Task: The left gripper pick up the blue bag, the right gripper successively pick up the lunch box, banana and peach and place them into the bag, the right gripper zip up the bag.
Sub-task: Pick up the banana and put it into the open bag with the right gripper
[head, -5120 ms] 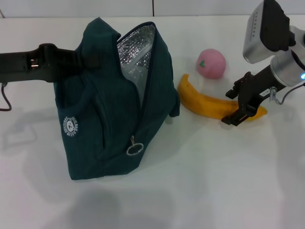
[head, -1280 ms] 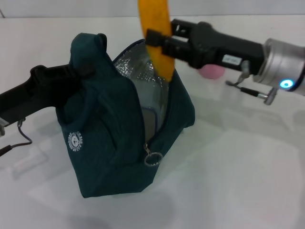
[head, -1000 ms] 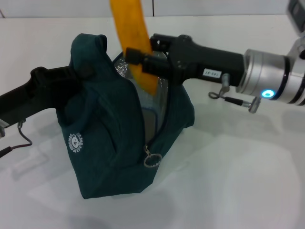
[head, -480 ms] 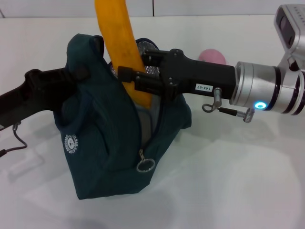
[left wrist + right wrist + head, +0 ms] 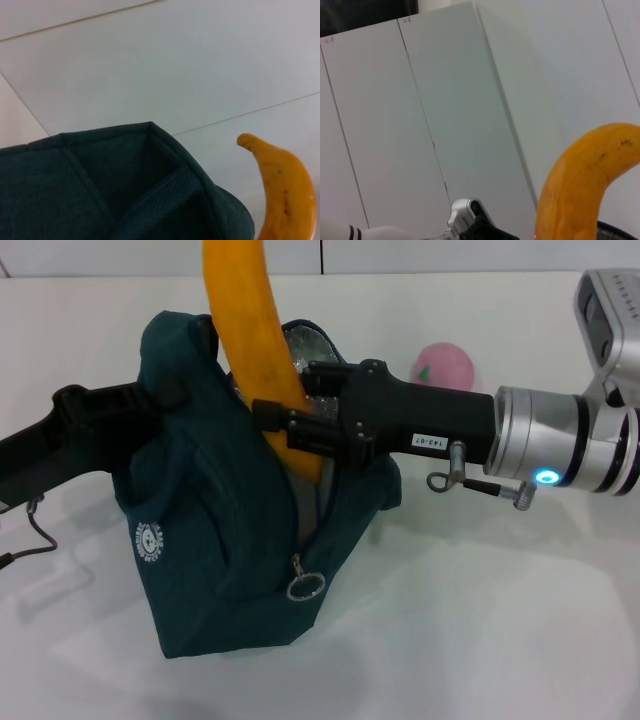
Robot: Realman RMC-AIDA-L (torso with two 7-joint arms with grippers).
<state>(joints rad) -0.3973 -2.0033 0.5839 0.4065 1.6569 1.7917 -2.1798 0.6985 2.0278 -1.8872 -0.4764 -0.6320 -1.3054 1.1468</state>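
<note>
The blue bag [image 5: 210, 540] stands open on the white table, its top held up by my left gripper [image 5: 165, 395], which is shut on the fabric at the handle. My right gripper [image 5: 283, 428] is shut on the banana [image 5: 240, 320], which stands nearly upright with its lower end down in the bag's opening. The peach [image 5: 443, 367] lies on the table behind the right arm. The lunch box is hidden; only a pale grey patch shows inside the opening. The left wrist view shows the bag's rim [image 5: 100, 190] and the banana's tip [image 5: 285, 195]. The right wrist view shows the banana [image 5: 580, 185].
The zipper's metal ring pull [image 5: 304, 587] hangs low on the bag's front. The white table [image 5: 480, 640] stretches out in front and to the right. A thin black cable [image 5: 30, 530] trails under the left arm.
The right gripper lifted the banana off the table and carried it over the bag. In the last half second it sank a little deeper into the opening, and the peach shows more.
</note>
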